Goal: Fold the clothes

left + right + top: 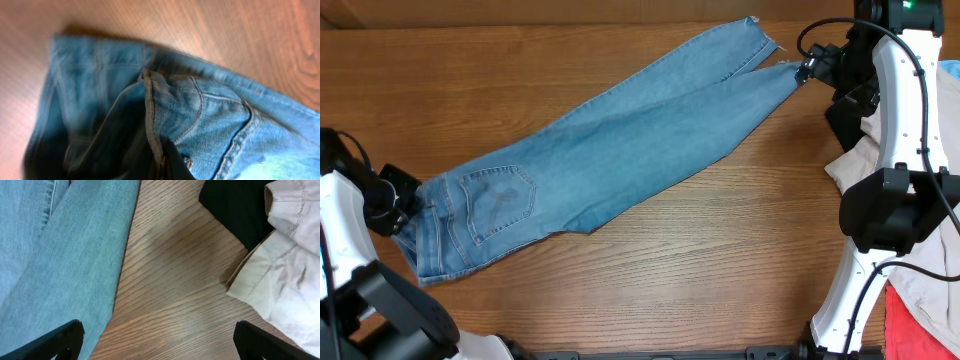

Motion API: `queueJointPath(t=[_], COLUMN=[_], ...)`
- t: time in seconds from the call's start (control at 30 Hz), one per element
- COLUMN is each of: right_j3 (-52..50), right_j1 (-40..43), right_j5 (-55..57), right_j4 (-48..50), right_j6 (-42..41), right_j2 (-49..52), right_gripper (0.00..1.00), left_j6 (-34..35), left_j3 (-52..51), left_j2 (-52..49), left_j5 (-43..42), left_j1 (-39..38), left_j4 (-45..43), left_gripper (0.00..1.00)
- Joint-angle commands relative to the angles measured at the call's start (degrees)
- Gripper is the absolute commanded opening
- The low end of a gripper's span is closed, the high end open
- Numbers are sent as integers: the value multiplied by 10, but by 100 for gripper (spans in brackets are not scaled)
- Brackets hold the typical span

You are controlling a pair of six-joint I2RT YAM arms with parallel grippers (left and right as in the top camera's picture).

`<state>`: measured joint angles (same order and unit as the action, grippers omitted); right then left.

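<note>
- The jeans (620, 150) lie on the table (720, 260) with the waist end lifted, slanting from the near left, where the waist is, to the far right, where the hems are.
- They are light blue denim, faded paler along the legs. The two slim legs lie one partly over the other.
- A stitched back pocket (500, 200) faces up near the waist, five-sided and darker in the middle.
- The hems (760, 35) are frayed, with loose pale threads at the edge.
- The left gripper (405, 200) sits at the waistband on the left. Its wrist view shows a thick seamed fold of denim running down to one dark fingertip (173, 162), so it looks clamped on the jeans.
- Around that fold the waist is bunched and rumpled, with double rows of tan stitching.
- The right gripper (807, 70) is by the hems at the far right. Its black fingers (65, 340) are spread wide and hold nothing; the left finger is over the edge of a leg, with bare wood between the two.
- The table is brown wood with a strong wavy grain.
- Right of it lies a beige garment (285, 270) with a stitched hem, a black one (235, 210) just beyond, and a red one (910, 320) at the near right.
</note>
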<state>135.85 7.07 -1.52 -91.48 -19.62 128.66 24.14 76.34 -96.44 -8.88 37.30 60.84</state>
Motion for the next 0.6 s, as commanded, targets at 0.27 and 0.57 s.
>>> queueJointPath(t=[0.27, 0.57], right_j3=[7, 7], right_j1=[-3, -3], right_j5=[-2, 0], right_j4=[2, 0], right_j6=[6, 17], right_j2=[-5, -5], right_gripper=[100, 100], left_j6=[41, 95], left_j3=[7, 7], left_j2=[11, 11], left_j5=[115, 190], left_j1=[7, 42], left_j4=[52, 72], left_gripper=[38, 47])
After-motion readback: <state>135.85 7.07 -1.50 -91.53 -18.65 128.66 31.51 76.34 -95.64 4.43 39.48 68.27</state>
